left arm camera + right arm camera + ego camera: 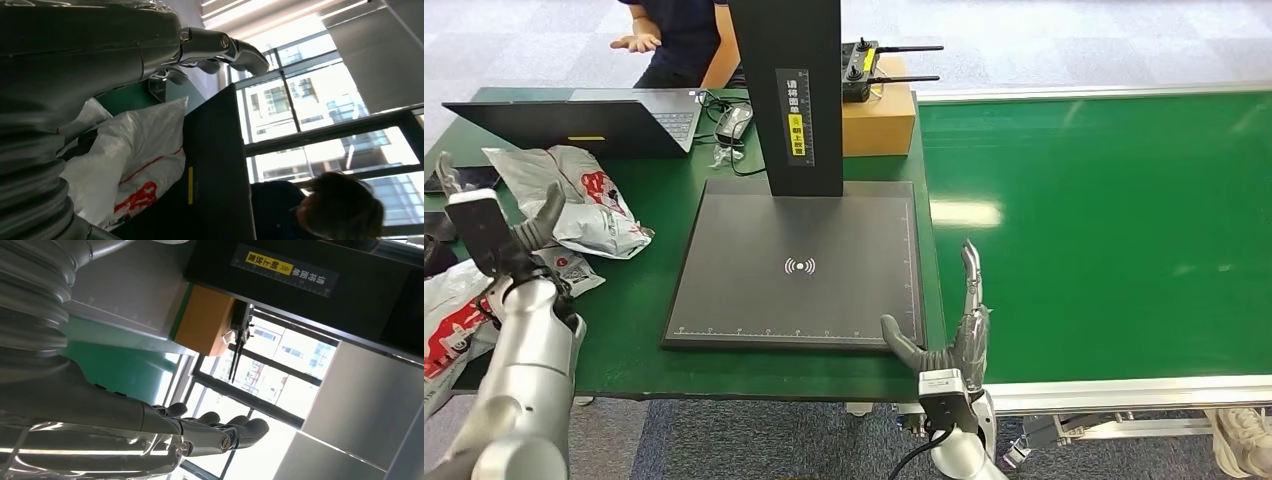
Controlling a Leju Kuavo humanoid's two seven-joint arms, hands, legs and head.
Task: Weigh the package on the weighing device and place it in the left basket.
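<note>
Left hand [499, 235]: fingers spread apart and pointing upward, thumb out to the side, nothing held. It is raised over the left part of the green table [639, 300]. Directly beyond its fingertips lies a white package [574, 195] with red print, flat on the table; whether the fingers touch it cannot be told from the head view. In the left wrist view the same package [135, 160] lies next to the hand [210, 47], and the extended fingers carry nothing. More white-and-red packages [449, 330] lie beside the left forearm, at the table's left edge.

Right hand [954, 330]: fingers straight and extended upward, thumb angled toward the weighing device [799, 265], palm empty. The hand stands at the near right corner of that device, on the seam between the table and the green conveyor belt [1104, 230]. The right wrist view confirms extended, empty fingers [235, 430].

The weighing device is a dark flat platform with a black upright column [789, 95] at its far edge; nothing rests on the platform. Beyond the left fingers sits an open laptop [589, 120]. Behind the column stands a cardboard box [879, 120] with a black remote controller [864, 65] on top. A person [679, 40] stands at the far side of the table.
</note>
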